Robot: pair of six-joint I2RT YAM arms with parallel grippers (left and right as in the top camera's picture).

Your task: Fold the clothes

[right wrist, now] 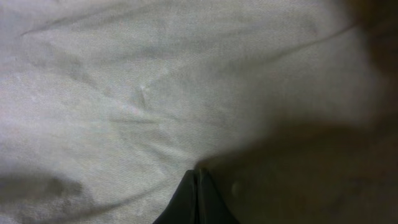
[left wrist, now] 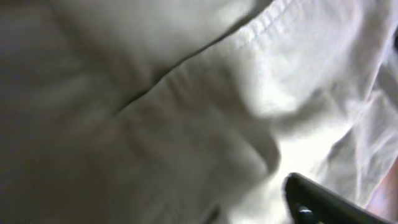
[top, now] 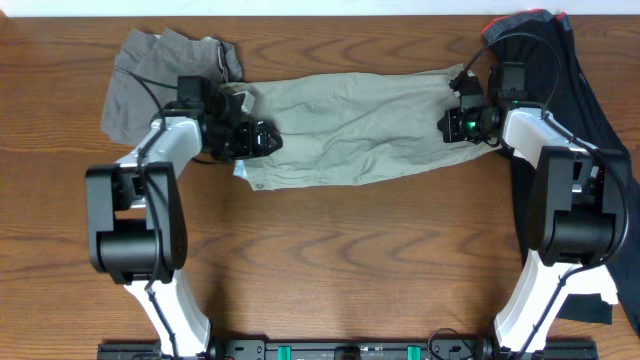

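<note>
- I see khaki shorts (top: 350, 125) spanning mid-frame, with bare table (top: 350, 260) below.
- My left gripper (top: 258, 140) is on their left edge; the fingers are apart.
- My right gripper (right wrist: 198, 175) is at the right edge, fingers together.

Khaki shorts (top: 350, 125): light beige cotton, laid lengthwise left to right across the far middle of the desk (top: 350, 260). Mostly flat, with soft creases and a paler patch of lining at the lower left corner. Seen close from the left wrist, a stitched seam and deep folds; from the right wrist, smooth weave with faint wrinkles. Grey shorts (top: 150, 80): darker, rumpled at the far left corner, just beside the khaki pair's left end. Black garment (top: 580, 90): long, trailing down the right side, near the khaki pair's right end.
</note>
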